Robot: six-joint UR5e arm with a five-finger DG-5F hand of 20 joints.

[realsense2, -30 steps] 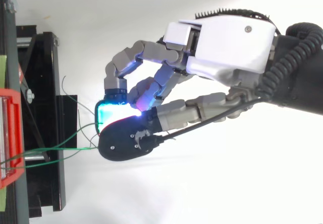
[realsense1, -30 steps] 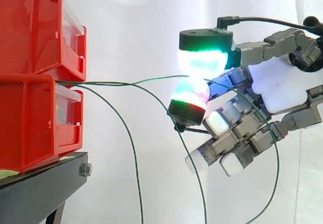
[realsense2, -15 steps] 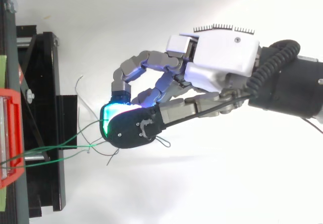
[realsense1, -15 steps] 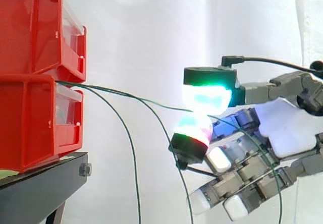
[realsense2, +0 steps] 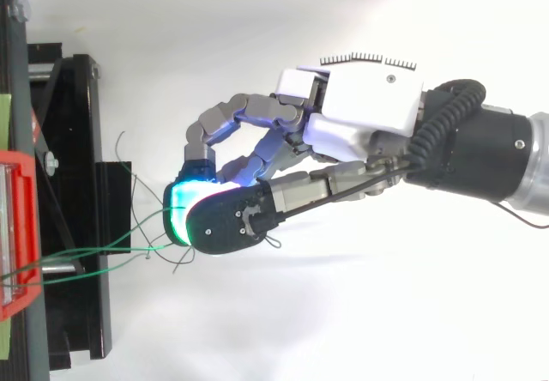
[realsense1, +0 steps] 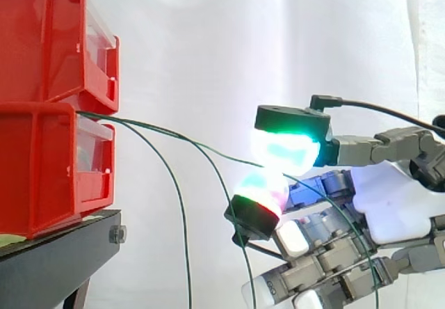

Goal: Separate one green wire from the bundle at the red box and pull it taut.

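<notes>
Green wire (realsense1: 208,148) pinched between fingers (realsense1: 284,150).

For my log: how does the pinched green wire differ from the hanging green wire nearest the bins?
The pinched wire runs almost straight from the red bins to the hand; the hanging wire curves loosely downward. The pinched wire is gripped; the hanging wire is not held. Both are thin and green.

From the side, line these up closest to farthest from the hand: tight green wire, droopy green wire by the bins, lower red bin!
1. Tight thin green wire: pinched in the hand.
2. Droopy green wire: hanging further left, nearer the bins.
3. Lower red plastic bin: far left.
</notes>
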